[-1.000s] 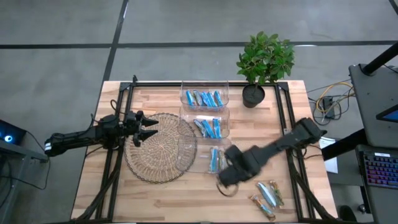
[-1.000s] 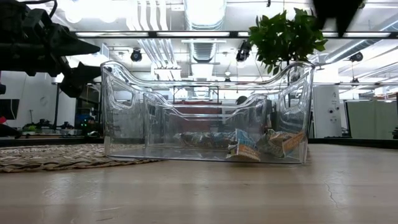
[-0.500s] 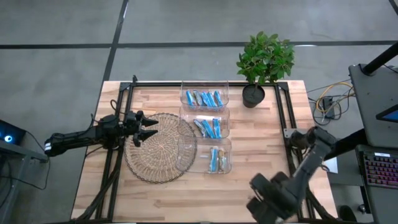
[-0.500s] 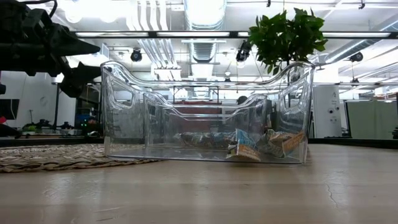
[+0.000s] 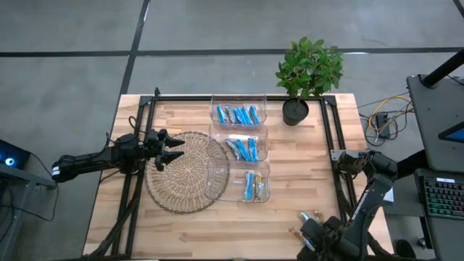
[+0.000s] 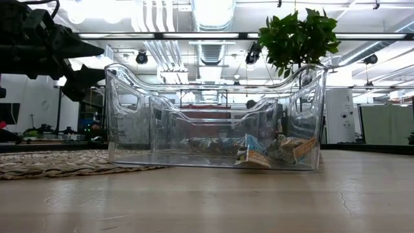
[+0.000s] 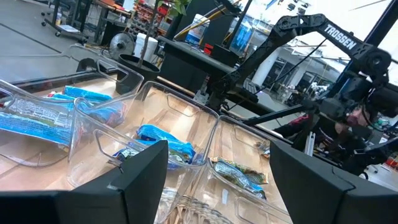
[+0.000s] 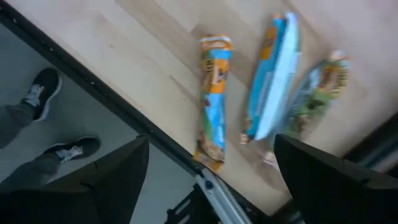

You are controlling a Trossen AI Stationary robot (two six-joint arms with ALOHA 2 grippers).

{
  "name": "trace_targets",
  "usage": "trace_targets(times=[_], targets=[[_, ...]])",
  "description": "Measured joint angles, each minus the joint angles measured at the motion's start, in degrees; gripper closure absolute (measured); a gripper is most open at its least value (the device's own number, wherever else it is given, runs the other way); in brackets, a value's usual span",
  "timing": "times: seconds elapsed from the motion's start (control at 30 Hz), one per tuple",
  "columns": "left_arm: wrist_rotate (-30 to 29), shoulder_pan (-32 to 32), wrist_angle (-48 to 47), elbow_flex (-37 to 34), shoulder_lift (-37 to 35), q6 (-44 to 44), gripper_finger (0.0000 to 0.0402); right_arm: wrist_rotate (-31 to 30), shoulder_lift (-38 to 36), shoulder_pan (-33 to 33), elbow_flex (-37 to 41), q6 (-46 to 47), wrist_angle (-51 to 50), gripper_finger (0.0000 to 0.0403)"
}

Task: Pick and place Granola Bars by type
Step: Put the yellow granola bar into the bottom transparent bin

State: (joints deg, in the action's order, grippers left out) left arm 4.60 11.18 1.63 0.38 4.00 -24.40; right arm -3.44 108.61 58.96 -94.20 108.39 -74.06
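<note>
Right wrist view: my right gripper (image 8: 208, 165) hangs wide open and empty above the counter (image 8: 155, 37) edge, because three unsorted Granola Bars (image 8: 277, 81) lie just ahead of my fingers (image 8: 112, 180). My left gripper (image 5: 168, 148), open too, waits over the woven mat (image 5: 185, 174).

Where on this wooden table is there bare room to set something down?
Free: the near strip below the round woven mat, and the patch between the three clear plastic bins and the table's right rail. Crowded: the near right corner, with loose wrapped granola bars under the right gripper.
</note>
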Motion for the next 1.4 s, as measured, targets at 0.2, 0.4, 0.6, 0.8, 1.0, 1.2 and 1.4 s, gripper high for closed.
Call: trace_targets(times=[0.2,0.4,0.6,0.8,1.0,1.2,1.4], targets=[[0.0,0.0,0.0,0.0,0.0,0.0,0.014,0.2,2.6,0.2,2.6,-0.5,5.9,0.0076],[0.0,0.0,0.0,0.0,0.0,0.0,0.014,0.9,6.2,0.2,2.6,-1.3,8.7,0.0076],[0.0,0.0,0.0,0.0,0.0,0.0,0.014,1.3,9.4,0.3,3.3,-1.4,9.1,0.0077],[0.0,0.0,0.0,0.0,0.0,0.0,0.014,4.4,11.2,0.4,6.7,-1.4,14.1,0.0077],[0.0,0.0,0.0,0.0,0.0,0.0,0.014,5.0,11.1,0.4,9.4,0.4,18.6,0.0081],[0.0,0.0,0.0,0.0,0.0,0.0,0.014,5.9,11.0,0.4,10.0,0.6,18.6,0.0144],[0.0,0.0,0.0,0.0,0.0,0.0,0.014,6.5,11.0,0.4,10.0,0.7,18.4,0.0241]])
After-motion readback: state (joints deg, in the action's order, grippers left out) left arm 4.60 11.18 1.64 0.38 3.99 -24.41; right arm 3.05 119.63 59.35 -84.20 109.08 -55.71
